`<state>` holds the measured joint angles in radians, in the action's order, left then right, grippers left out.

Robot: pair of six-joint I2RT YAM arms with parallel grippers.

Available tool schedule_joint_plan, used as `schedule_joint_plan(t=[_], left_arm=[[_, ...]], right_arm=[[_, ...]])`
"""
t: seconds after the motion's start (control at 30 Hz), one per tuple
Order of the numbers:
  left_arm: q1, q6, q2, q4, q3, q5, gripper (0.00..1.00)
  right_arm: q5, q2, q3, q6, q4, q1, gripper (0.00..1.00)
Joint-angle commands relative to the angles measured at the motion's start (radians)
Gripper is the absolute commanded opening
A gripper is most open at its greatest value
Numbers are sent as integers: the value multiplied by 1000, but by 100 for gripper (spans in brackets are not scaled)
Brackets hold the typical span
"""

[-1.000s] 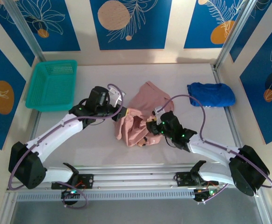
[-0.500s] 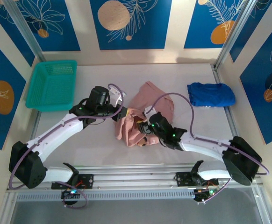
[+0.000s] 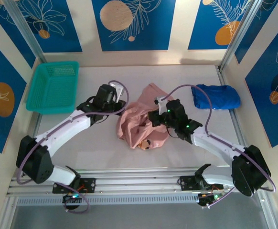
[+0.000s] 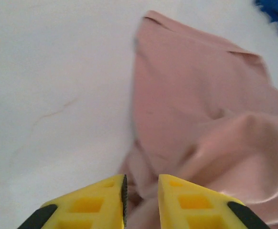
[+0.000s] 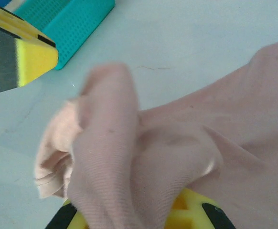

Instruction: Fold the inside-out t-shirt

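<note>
The salmon-pink inside-out t-shirt (image 3: 141,126) lies crumpled in the middle of the table. My right gripper (image 3: 154,118) is at its centre and shut on a raised fold of it. In the right wrist view that cloth (image 5: 129,157) drapes up and over the yellow fingers (image 5: 189,210), hiding the tips. My left gripper (image 3: 122,107) is at the shirt's left edge. Its yellow fingers (image 4: 93,205) stand a narrow gap apart, and the shirt (image 4: 201,109) lies just beyond and under the tips. One left finger (image 5: 31,57) shows in the right wrist view.
A teal basket (image 3: 54,87) stands at the back left of the table. A royal-blue garment (image 3: 215,96) lies bunched at the back right. Bare white tabletop (image 3: 96,143) runs in front of the shirt, with metal frame rails along the sides.
My right gripper has shut on the shirt and drawn a fold up and back to the right. My left gripper has let go, its jaws parting, and shifted slightly back.
</note>
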<state>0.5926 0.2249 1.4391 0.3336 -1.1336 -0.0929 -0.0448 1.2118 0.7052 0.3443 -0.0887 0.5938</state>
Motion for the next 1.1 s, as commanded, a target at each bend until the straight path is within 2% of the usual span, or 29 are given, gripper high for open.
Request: schedule_joint_plan(t=[0.0, 0.13, 0.23, 0.3, 0.4, 0.57, 0.9, 1.07], left_arm=[[13, -8, -9, 30, -5, -86, 37], [105, -3, -150, -13, 112, -20, 46], [188, 14, -228, -79, 201, 91, 46], [230, 27, -226, -124, 239, 163, 45], [274, 12, -132, -134, 224, 195, 44], [278, -27, 5, -158, 151, 83, 43], [266, -79, 204, -195, 12, 120, 43], [251, -83, 277, -199, -33, 118, 39]], right_arm=[[197, 23, 24, 112, 88, -44, 0], [264, 81, 64, 208, 108, -113, 0], [306, 124, 91, 236, 114, -141, 0], [329, 143, 103, 245, 119, -155, 0], [359, 152, 110, 254, 116, -170, 0], [369, 128, 107, 235, 150, -194, 0], [376, 87, 71, 231, 163, -229, 0], [382, 83, 61, 226, 162, -239, 0]])
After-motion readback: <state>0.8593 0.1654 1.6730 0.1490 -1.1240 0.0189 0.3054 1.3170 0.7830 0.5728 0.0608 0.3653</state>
